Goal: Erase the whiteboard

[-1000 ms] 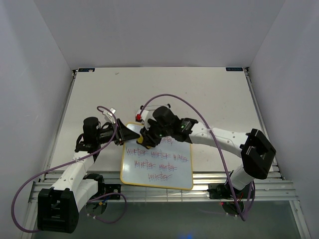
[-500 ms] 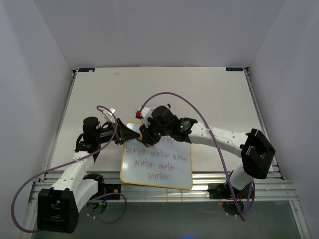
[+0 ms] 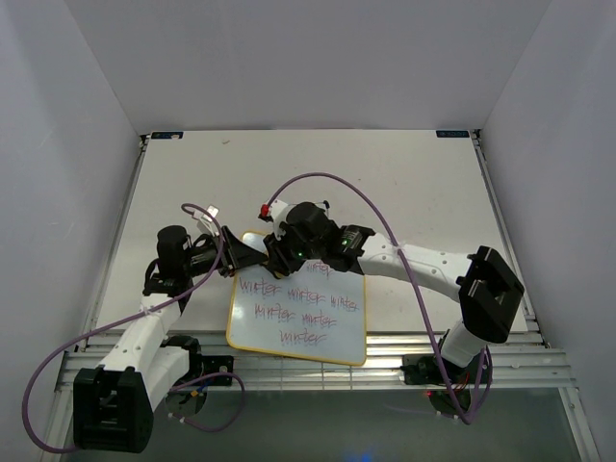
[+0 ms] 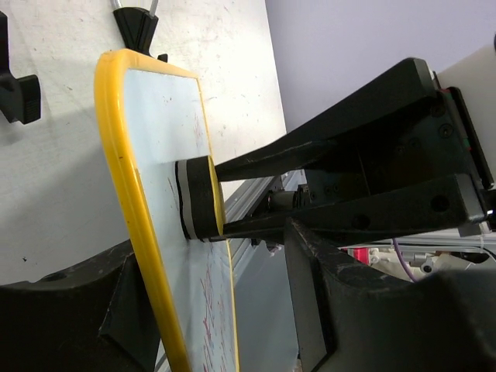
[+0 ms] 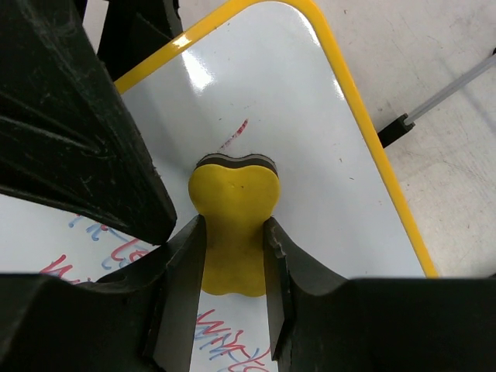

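Note:
The whiteboard (image 3: 318, 332) has a yellow frame and lies tilted near the table's front edge, with rows of purple-red words on it. My right gripper (image 3: 281, 252) is shut on the yellow eraser (image 5: 232, 194) and presses it flat on the board's upper left part (image 5: 287, 101), just above the writing. My left gripper (image 3: 252, 256) straddles the board's upper left edge (image 4: 167, 132). One finger is behind the board and the other stands off its face with a gap showing. The eraser also shows in the left wrist view (image 4: 200, 198), pressed on the board.
A metal rod with a black end sticks out past the board's top edge. A small red and white part sits on the right gripper. Purple cables loop over both arms. An aluminium rail (image 3: 404, 345) runs along the table's front edge. White walls enclose the table.
The whiteboard has slid a little to the left and turned slightly. The right gripper with the eraser has moved up and left on the board. The left gripper has shifted left with the board's edge.

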Controlling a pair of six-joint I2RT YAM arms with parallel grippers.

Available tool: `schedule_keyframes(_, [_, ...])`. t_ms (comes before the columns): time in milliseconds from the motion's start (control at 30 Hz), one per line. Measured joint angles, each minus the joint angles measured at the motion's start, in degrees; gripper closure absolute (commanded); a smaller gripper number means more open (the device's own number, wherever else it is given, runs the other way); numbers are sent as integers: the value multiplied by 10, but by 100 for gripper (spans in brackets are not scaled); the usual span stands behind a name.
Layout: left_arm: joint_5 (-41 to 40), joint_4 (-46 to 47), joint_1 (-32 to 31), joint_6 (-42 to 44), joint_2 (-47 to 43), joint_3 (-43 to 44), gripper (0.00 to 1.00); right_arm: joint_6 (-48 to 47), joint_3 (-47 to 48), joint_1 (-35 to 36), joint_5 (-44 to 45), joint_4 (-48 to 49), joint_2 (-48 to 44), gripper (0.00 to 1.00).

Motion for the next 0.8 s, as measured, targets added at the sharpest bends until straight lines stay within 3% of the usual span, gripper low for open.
schedule_keyframes(500, [21,4,-6,-2,-10,0,34,71,1,0,26,78,5,77])
schedule_keyframes(800, [7,-5,-5,-3,-11,0,34,68,38,-4,14,35,28,77])
